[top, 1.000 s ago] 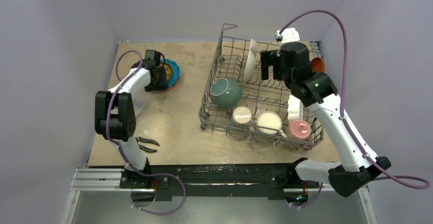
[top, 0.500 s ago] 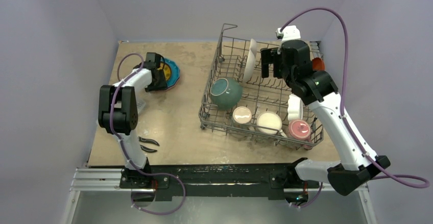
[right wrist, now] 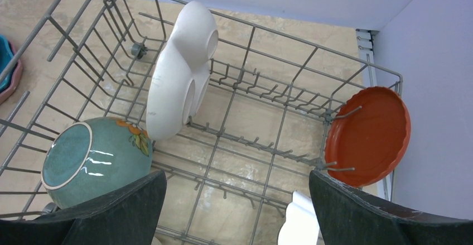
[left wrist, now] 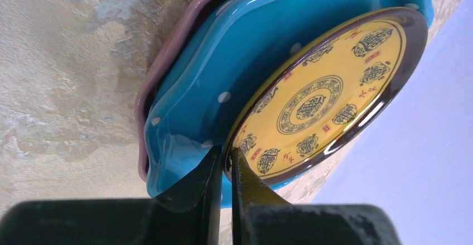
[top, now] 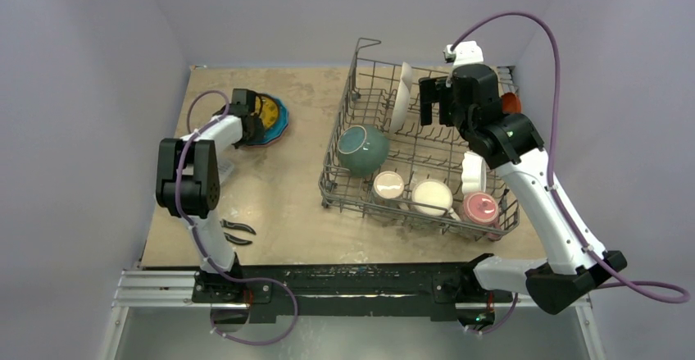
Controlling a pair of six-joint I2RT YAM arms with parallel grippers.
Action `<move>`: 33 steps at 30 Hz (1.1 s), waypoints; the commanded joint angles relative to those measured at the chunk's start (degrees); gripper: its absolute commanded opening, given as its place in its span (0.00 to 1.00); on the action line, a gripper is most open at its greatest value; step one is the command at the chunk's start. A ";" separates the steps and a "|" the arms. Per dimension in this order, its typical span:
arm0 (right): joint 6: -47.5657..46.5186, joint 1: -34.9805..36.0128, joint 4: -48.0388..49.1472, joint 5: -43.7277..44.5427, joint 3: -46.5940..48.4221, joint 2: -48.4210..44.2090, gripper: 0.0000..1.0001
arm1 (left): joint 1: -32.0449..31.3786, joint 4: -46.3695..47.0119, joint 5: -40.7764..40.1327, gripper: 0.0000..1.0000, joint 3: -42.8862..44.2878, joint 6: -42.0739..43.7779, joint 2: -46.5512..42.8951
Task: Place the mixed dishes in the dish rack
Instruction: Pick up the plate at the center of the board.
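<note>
Left gripper [left wrist: 225, 169] is clamped on the rim of the yellow plate [left wrist: 321, 102], which sits stacked on the blue plate [left wrist: 223, 72] left of the dish rack [top: 426, 140]. Right gripper [right wrist: 237, 200] hangs over the rack, jaws wide apart.

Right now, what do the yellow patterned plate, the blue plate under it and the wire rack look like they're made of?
Yellow plate: probably glazed ceramic, glossy, with printed dark motifs and a dark rim; it could be melamine. Blue plate: glazed ceramic by its shiny highlights and wavy moulded edge. Dish rack: thin grey metal wire with a dull finish, possibly coated.
</note>
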 commanded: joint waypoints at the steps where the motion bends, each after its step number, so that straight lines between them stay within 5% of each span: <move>1: 1.25 -0.27 0.55 0.51 1.64 -1.93 0.98 | 0.85 3.38 0.80 0.04 -1.92 0.99 -4.31; 22: 7.94 -0.29 -1.14 -2.72 -5.43 -11.68 0.98 | 0.85 14.75 8.21 0.00 -12.09 6.83 -23.64; 33: 16.46 -0.33 -2.78 -11.94 -6.74 -14.10 0.98 | -0.12 15.84 22.70 0.00 -5.86 24.24 -36.28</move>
